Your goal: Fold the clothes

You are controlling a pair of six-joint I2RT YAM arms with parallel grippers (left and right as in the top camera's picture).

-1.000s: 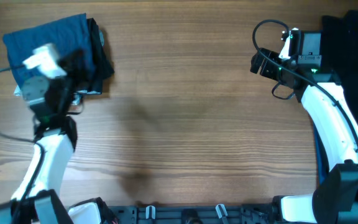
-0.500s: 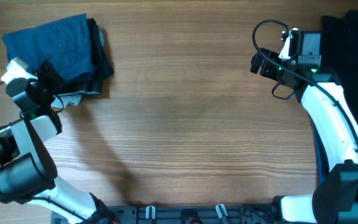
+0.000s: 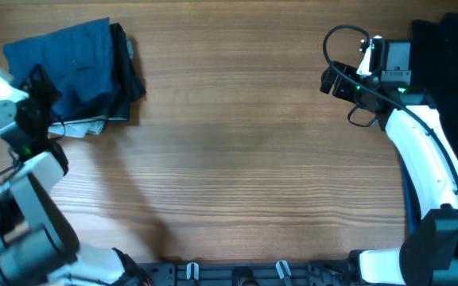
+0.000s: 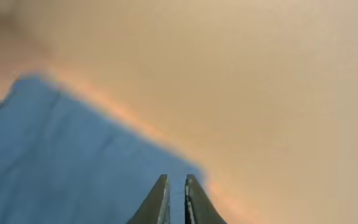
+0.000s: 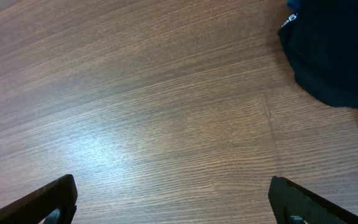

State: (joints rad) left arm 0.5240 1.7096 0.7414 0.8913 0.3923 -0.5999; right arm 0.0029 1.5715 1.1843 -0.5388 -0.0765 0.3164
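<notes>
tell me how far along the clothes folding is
Done: a folded blue cloth garment lies atop folded dark clothes at upper left. In hand: nothing; the left gripper is shut and empty, the right gripper open over the wooden table. Left: the black logo garment at the right edge.

White arm links [image 3: 428, 155], black joints [image 3: 440, 230], looping black cable [image 3: 337, 30], green light [image 3: 401, 90]

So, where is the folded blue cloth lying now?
In the overhead view, the folded blue cloth lies at the far left corner of the table, on darker clothes, with the left end effector at its left edge.
</notes>
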